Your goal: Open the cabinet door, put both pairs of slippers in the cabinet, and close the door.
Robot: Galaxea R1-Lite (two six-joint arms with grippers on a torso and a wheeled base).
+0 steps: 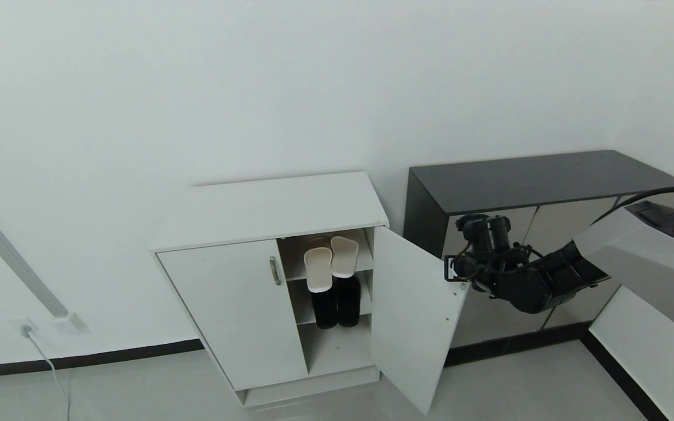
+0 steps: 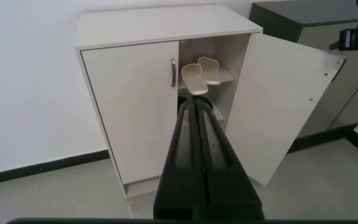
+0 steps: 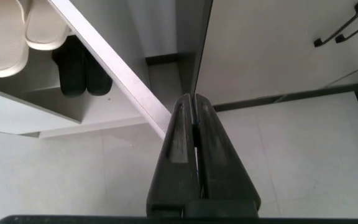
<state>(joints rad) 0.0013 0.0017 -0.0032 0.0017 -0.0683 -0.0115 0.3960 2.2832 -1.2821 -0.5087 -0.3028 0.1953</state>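
- The white cabinet stands against the wall. It has two doors.
- The shut door is on the robot's left side. It has a small metal handle near its inner edge.
- The open door is on the robot's right side. It swings out wide toward the robot.
- The cream slippers lie side by side on the top shelf. Their ends stick out over the front of the shelf.
- The black slippers sit on the shelf just under them (one pair right below the other).
- The right gripper is up at the outer edge of the open door, near its top corner. I cannot tell if it touches the door.
- In the right wrist view, the right gripper has its two fingers pressed together and holds nothing.
- The left gripper points at the gap between the two doors, well back from the cabinet. Its fingers are pressed together too, with nothing in them.
- A dark cabinet stands just beside the white one, behind the right arm.
- The floor is pale. A socket sits low on the wall, far to the left.
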